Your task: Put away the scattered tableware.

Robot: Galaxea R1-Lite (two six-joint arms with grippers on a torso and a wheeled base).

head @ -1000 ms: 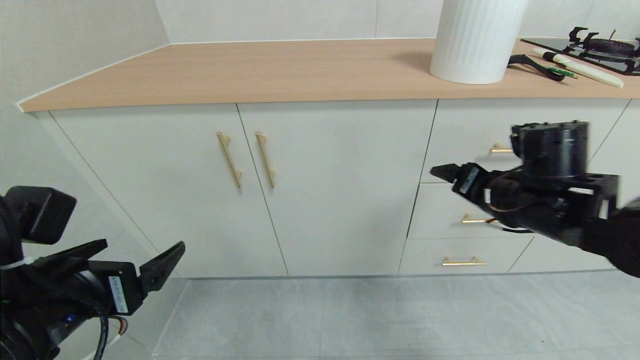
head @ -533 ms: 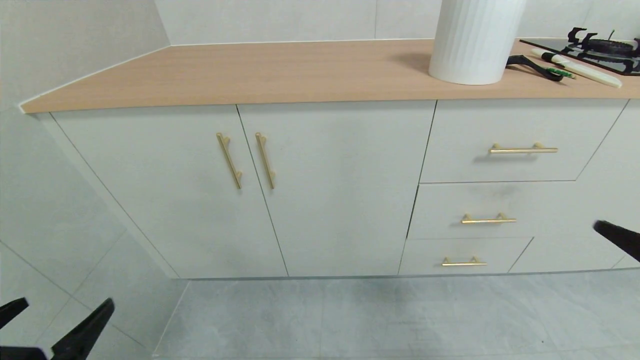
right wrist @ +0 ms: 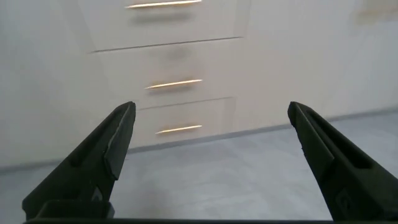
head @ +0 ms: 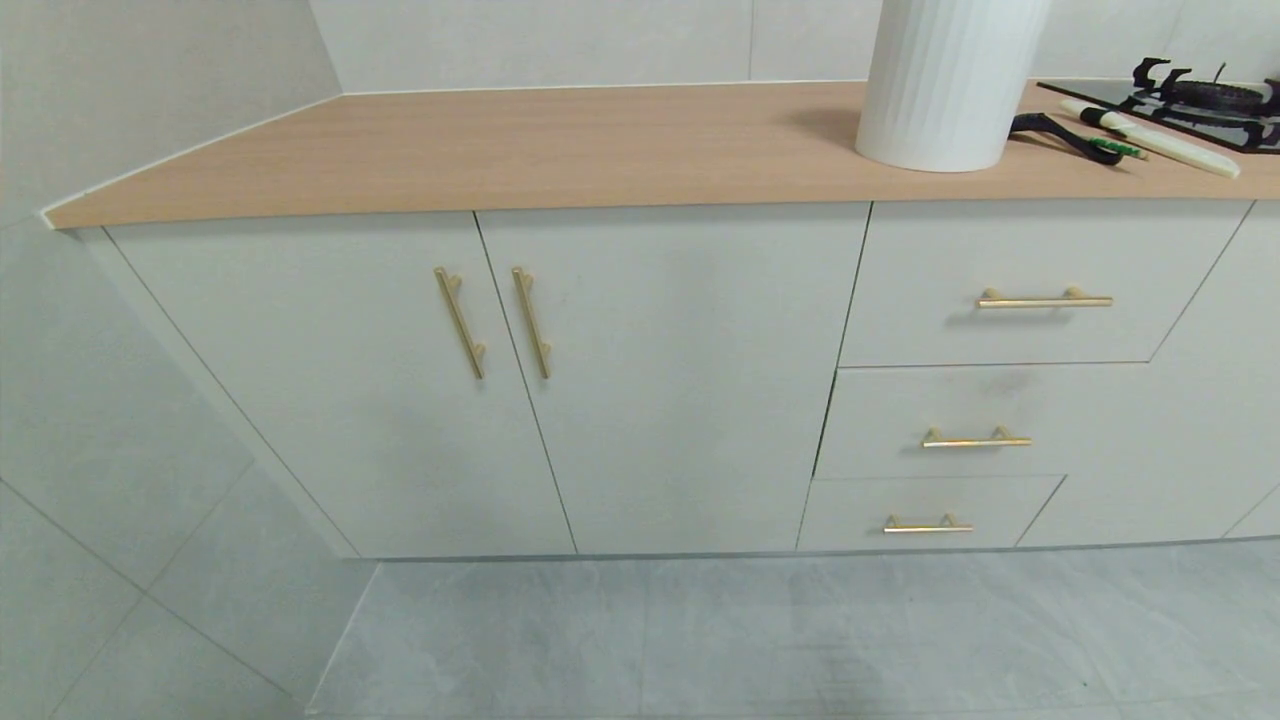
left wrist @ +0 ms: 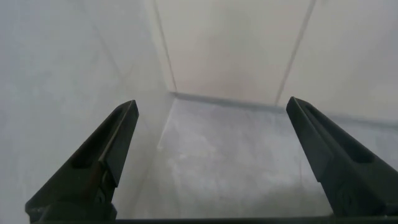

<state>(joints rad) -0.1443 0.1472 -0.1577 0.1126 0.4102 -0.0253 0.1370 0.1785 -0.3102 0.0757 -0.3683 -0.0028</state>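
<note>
The white container (head: 950,80) stands on the countertop (head: 500,140), contents hidden. Left gripper (left wrist: 210,107) and right gripper (right wrist: 210,107) gape wide, empty, the left lowered, the right raised since earlier.

A wooden countertop (head: 500,140) tops pale cabinets. Two shut cabinet doors (head: 680,380) meet at a pair of upright gold handles (head: 460,322), just beside each other. To their right stand three shut drawers (head: 1000,335), stacked, each with a horizontal gold handle (head: 1044,299). A gas hob (head: 1210,95) sits at the counter's far right. Below lies a grey tiled floor (head: 700,640).

Left gripper (left wrist: 211,107), jaws apart, over grey floor (left wrist: 224,168)
</note>
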